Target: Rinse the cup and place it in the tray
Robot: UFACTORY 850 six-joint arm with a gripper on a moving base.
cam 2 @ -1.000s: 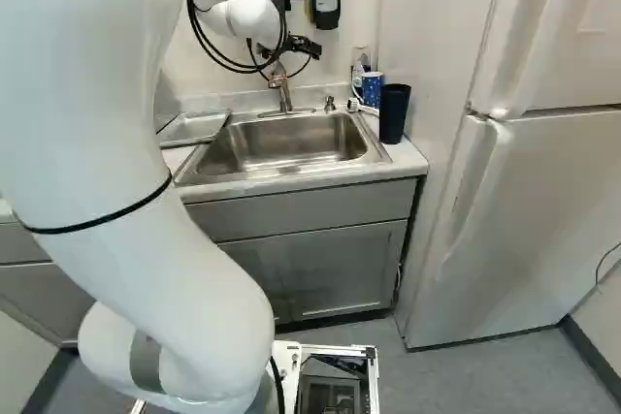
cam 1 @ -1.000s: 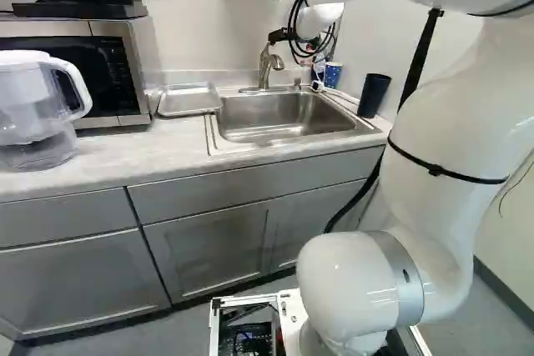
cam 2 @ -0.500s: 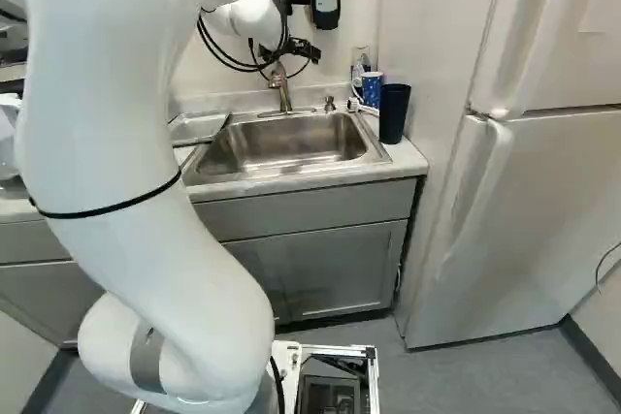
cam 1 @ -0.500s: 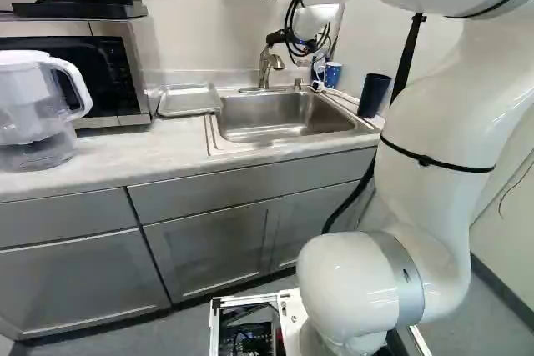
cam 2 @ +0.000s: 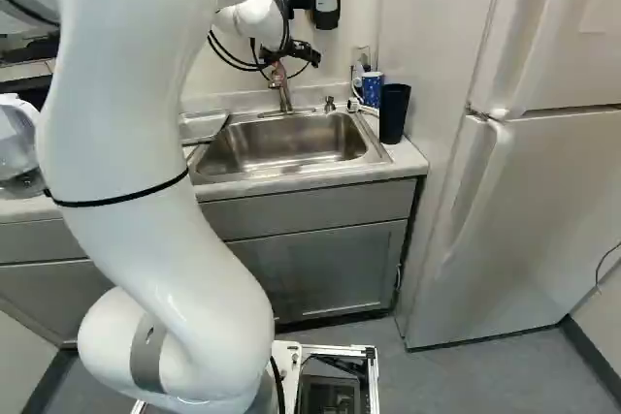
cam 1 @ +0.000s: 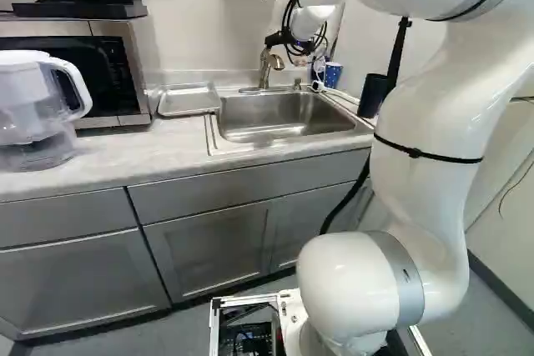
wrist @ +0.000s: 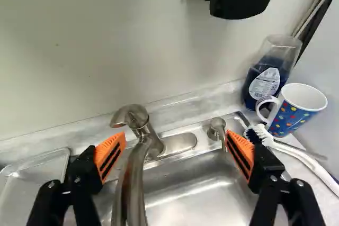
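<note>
Right base view: a black tumbler (cam 2: 393,113) stands upright by the counter's (cam 2: 409,158) right edge. Left of the sink (cam 2: 283,141), the tray (cam 1: 188,99) lies toward the back edge. A spotted blue cup (cam 2: 372,89) stands near the back right corner. The gripper (cam 2: 309,53) is released, fingers wide apart, the faucet (wrist: 135,178) between them.

Two cups (wrist: 291,118), one tray (cam 1: 189,100), one sink (cam 2: 286,141), one faucet (wrist: 136,175), one brush (wrist: 304,158)

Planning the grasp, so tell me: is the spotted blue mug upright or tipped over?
Upright: the spotted blue mug stands with its open rim on top and its handle at the side.
</note>
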